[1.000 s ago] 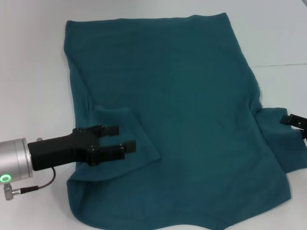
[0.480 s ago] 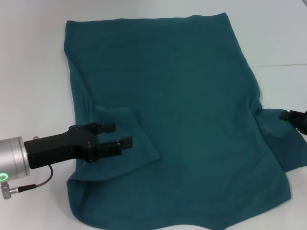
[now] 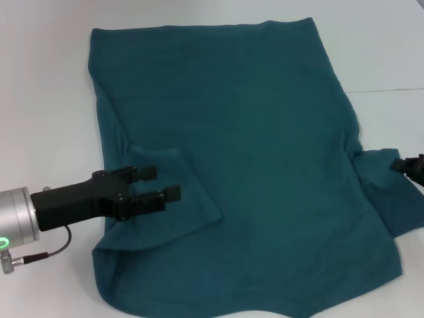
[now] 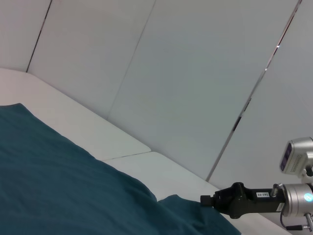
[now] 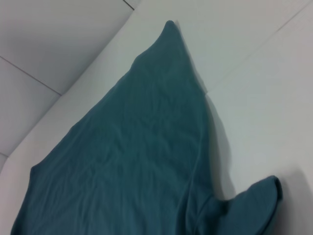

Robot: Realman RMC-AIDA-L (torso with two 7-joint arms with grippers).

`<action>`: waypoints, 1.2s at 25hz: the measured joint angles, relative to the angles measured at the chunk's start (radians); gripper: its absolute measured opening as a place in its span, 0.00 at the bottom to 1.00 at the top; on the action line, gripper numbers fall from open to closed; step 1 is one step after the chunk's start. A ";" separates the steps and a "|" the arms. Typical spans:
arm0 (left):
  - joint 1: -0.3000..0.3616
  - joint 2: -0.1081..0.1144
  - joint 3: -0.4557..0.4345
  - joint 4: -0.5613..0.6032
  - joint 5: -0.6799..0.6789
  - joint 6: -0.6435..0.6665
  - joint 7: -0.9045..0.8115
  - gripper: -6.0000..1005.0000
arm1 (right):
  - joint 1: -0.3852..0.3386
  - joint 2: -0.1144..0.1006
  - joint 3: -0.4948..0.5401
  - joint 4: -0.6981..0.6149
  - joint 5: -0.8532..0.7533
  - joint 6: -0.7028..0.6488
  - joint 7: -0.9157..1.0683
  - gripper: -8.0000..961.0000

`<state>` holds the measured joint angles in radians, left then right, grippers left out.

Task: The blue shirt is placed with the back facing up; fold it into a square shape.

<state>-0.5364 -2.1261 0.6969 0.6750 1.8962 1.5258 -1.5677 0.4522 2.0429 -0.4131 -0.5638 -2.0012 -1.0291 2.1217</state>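
I note the left gripper (image 3: 162,183), fingers parted, above the blue shirt (image 3: 245,139) (sleeve folded inward); right gripper (image 3: 412,164) fingers' state: nearly closed.

White table (image 3: 40,79); blue shirt (image 3: 245,152) spread flat

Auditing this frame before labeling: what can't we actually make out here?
- Right claw: cut off by the head view's right edge.
- Blue shirt: its bottom hem runs off the head view's lower edge.
- Left sleeve's end: hidden under the open left claw in head view.
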 joint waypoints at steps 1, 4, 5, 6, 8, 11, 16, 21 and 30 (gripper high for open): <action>0.000 0.000 0.000 0.000 0.000 -0.001 0.000 0.88 | 0.000 0.000 0.000 0.005 0.015 0.001 -0.008 0.05; 0.000 0.000 -0.001 0.000 -0.002 -0.001 0.000 0.88 | -0.001 0.000 0.001 0.009 0.031 0.004 -0.018 0.03; 0.000 0.000 -0.001 0.000 -0.003 -0.001 0.000 0.88 | -0.003 0.000 0.002 0.008 0.044 0.010 -0.028 0.02; 0.000 0.000 -0.002 0.000 -0.003 -0.001 0.000 0.87 | -0.003 0.001 0.003 0.009 0.054 0.015 -0.037 0.01; -0.001 0.000 -0.002 0.000 -0.003 -0.001 0.000 0.87 | -0.004 0.002 0.003 0.011 0.076 0.030 -0.057 0.01; 0.000 0.000 -0.002 0.000 -0.003 -0.001 0.000 0.87 | 0.002 0.002 0.004 0.023 0.109 0.057 -0.095 0.01; 0.001 0.000 -0.011 -0.003 -0.003 -0.001 0.000 0.87 | 0.016 0.001 0.004 0.032 0.183 0.103 -0.176 0.01; 0.000 0.001 -0.011 -0.001 -0.003 -0.002 -0.009 0.87 | 0.039 -0.009 0.001 0.035 0.206 0.148 -0.208 0.01; -0.003 0.002 -0.011 0.000 -0.004 -0.004 -0.022 0.87 | 0.076 -0.018 -0.004 0.034 0.206 0.185 -0.241 0.01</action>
<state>-0.5398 -2.1245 0.6856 0.6749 1.8924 1.5215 -1.5896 0.5281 2.0252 -0.4170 -0.5294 -1.7952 -0.8440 1.8812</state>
